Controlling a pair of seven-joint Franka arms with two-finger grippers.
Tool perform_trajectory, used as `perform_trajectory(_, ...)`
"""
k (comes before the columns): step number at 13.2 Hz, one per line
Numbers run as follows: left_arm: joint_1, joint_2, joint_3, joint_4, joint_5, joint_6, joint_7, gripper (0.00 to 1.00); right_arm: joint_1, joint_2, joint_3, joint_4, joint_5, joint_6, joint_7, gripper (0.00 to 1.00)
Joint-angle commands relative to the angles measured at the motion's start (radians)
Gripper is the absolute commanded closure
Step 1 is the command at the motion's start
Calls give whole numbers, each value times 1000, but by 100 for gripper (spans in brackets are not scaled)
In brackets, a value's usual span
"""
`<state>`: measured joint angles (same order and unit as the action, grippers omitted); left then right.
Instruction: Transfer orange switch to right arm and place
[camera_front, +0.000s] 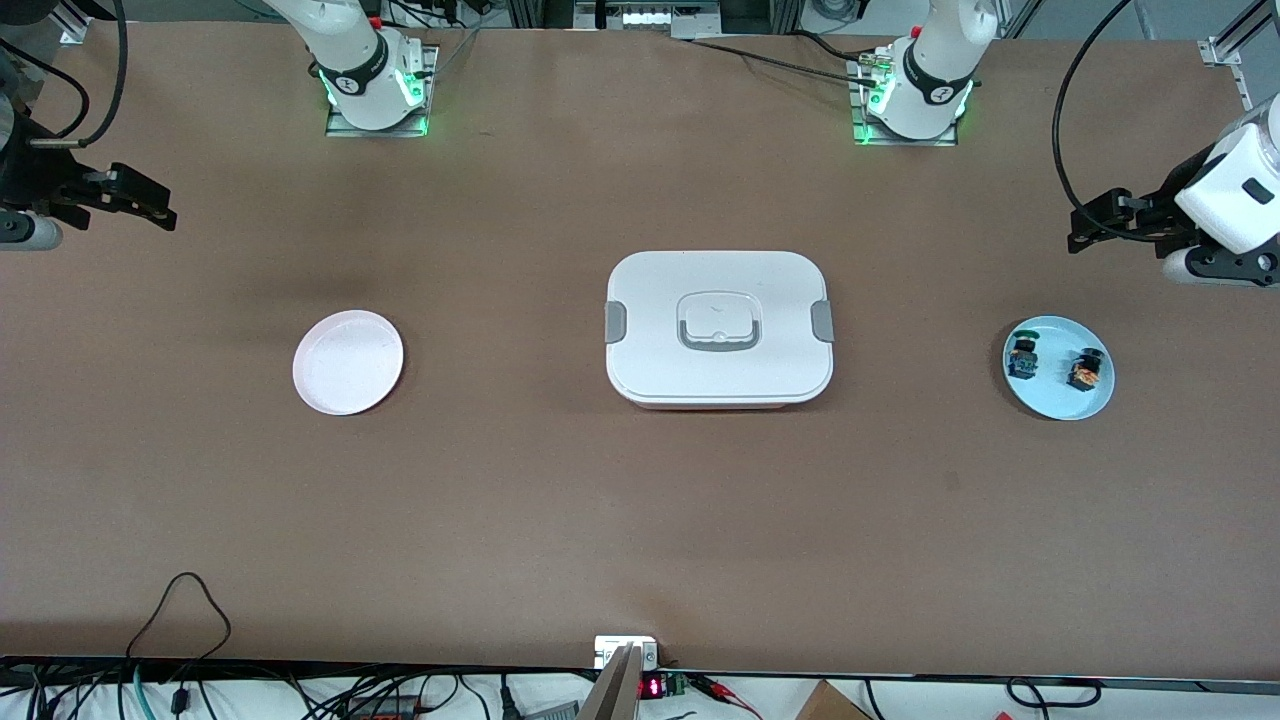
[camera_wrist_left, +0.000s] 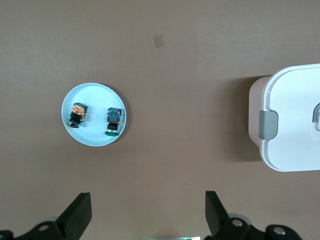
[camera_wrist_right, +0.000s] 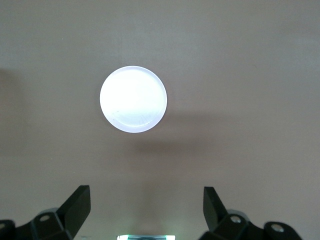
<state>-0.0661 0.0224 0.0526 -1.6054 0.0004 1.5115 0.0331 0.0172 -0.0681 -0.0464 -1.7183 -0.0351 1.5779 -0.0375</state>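
Front view: at the right of the frame the orange switch (camera_front: 1084, 371) is seen lying on a pale blue plate (camera_front: 1058, 400), beside a green-capped switch (camera_front: 1023, 357), within the left arm's reach. The left gripper (camera_front: 1085, 228) is held above the table near it, fingers spread, empty. The right gripper (camera_front: 150, 208), also spread, waits at far left near a white plate (camera_front: 348, 362), probably the destination

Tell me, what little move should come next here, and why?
Probably the left gripper should descend toward the orange switch on the blue plate. Its fingers are open and empty, and the switch lies untouched beside the green-capped switch. The right gripper waits.
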Motion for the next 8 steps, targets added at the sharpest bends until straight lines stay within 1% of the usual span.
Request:
perform_trajectory(1, -6, 16, 0, 35, 20, -28, -1, 0, -6, 6, 2, 14, -9, 14, -1, 0)
perform_trajectory(3, -6, 16, 0, 35, 20, -39, 2, 0, -3, 21, 3, 42, -8, 14, -4, 0)
perform_trajectory(5, -6, 17, 0, 39, 18, -39, -2, 0, -2, 21, 5, 42, -8, 14, 4, 0)
perform_trajectory(8, -6, 50, 1, 81, 23, -42, -6, 0, -3, 22, 5, 42, -6, 13, -2, 0)
